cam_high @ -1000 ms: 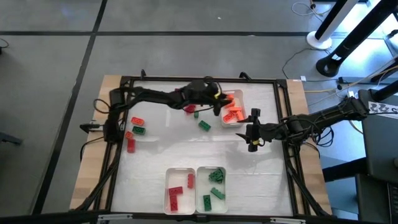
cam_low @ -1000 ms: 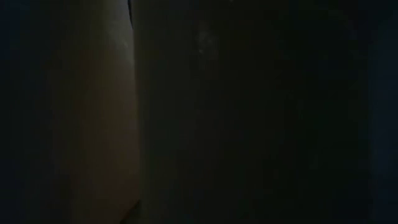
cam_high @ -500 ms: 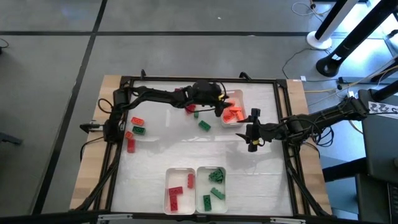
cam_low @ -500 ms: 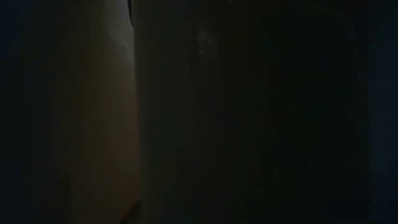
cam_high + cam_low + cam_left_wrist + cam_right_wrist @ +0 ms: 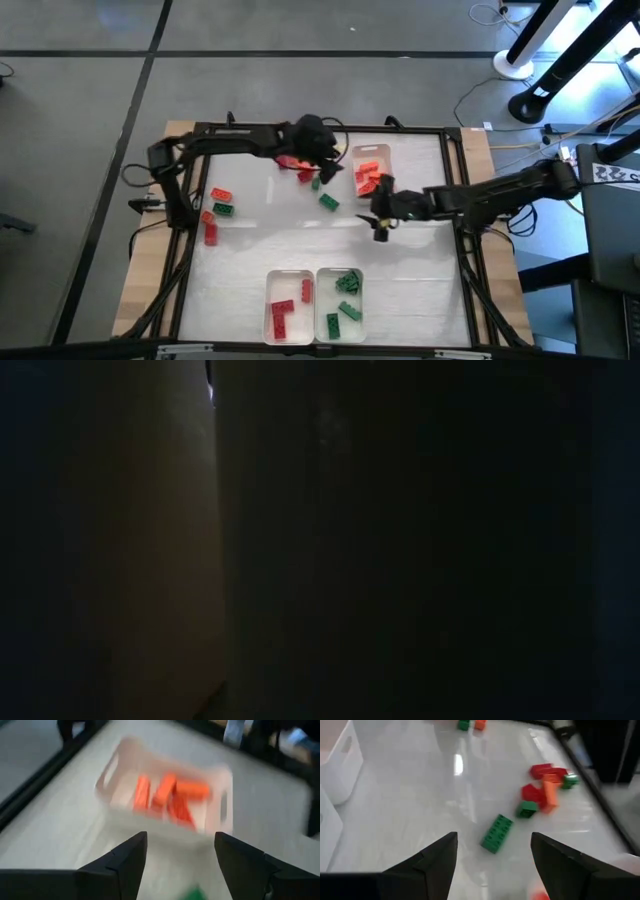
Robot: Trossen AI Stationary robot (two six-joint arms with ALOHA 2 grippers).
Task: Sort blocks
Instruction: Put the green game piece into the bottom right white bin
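Fig.: studded plastic blocks on a glossy white desk [image 5: 420, 260], part-sorted into trays.
Left claw [image 5: 177, 857] spread wide, empty, near far edge w/ the white handled tray [image 5: 220, 780] of orange bricks [image 5: 167, 795] ahead. Right claw [image 5: 492, 857] also wide open, empty, over mid-desk beside that tray; a green 2-row brick [image 5: 496, 833] lies flat ahead, red/orange/green cluster [image 5: 545, 787] beyond. Near edge: red tray [image 5: 285, 305] & green tray [image 5: 342, 298] touching. Loose bricks [image 5: 215, 210] at left. Low view dark.
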